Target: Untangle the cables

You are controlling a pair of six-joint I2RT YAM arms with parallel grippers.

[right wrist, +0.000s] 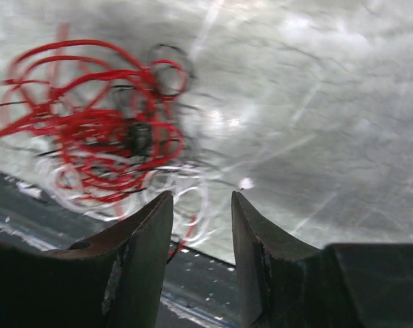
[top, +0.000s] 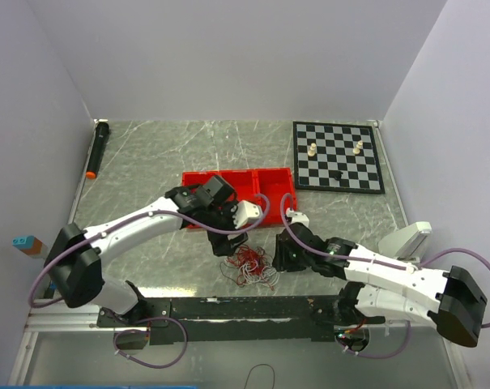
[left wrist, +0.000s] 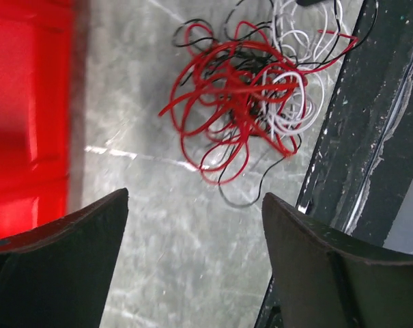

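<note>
The cables (top: 249,266) lie as one tangled clump of thin red, white and black wires on the marbled table, just ahead of the black strip at the near edge. In the left wrist view the cables (left wrist: 244,96) sit beyond my left gripper (left wrist: 195,195), which is open with only bare table between its fingers. My left gripper (top: 238,228) hovers just behind the clump, near the red bin. My right gripper (top: 280,258) is at the clump's right side. In the right wrist view my right gripper (right wrist: 203,193) is open, with blurred white loops of the cables (right wrist: 104,137) just past its tips.
A red bin (top: 269,180) stands behind the clump, also the red bin (left wrist: 29,102) left of the left fingers. A chessboard (top: 338,156) with a few pieces is at the back right. A black marker (top: 97,148) lies at the far left. A black strip (top: 245,308) runs along the near edge.
</note>
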